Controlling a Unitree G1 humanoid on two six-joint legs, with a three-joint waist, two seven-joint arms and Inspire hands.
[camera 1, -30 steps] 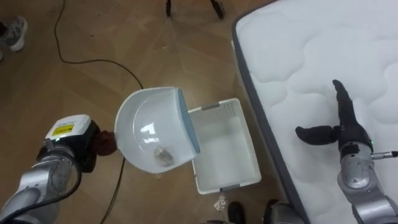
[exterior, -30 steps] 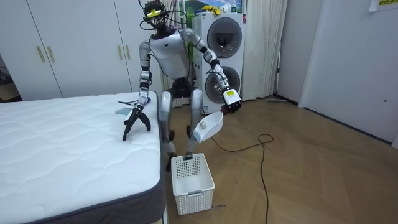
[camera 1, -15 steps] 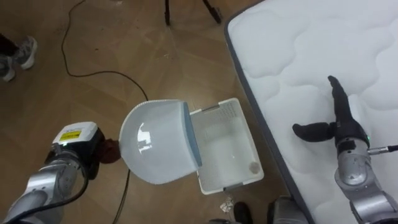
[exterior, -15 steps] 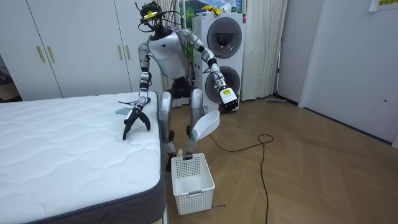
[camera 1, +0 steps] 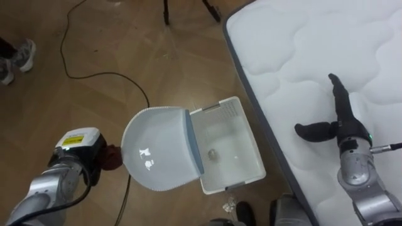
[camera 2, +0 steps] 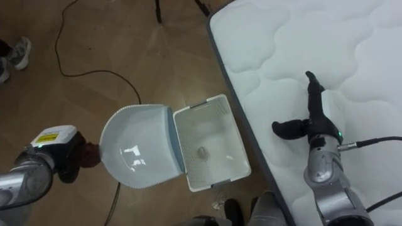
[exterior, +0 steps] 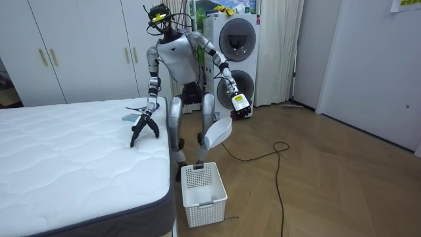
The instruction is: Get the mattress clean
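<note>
Left hand (camera 1: 93,161): closed round the dark-red handle (camera 1: 112,157) of the dustpan, held above the wooden floor (camera 1: 125,56).
Dustpan (camera 1: 157,147): white, tilted, its blue-edged lip over the basket's left rim.
Basket (camera 1: 242,135): white, on the floor just beside the bed; a small crumpled scrap (camera 1: 212,152) lies inside.
Bed (camera 1: 301,56): bare white quilted mattress.
Right hand (camera 1: 344,129): fingers straight, thumb spread, resting on the mattress near its edge; holds nothing.

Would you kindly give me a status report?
Left hand gripping white plastic dustpan, tilted over white slatted basket. Small crumpled scrap in basket. Right hand open on white quilted mattress. Nothing blocking.
</note>
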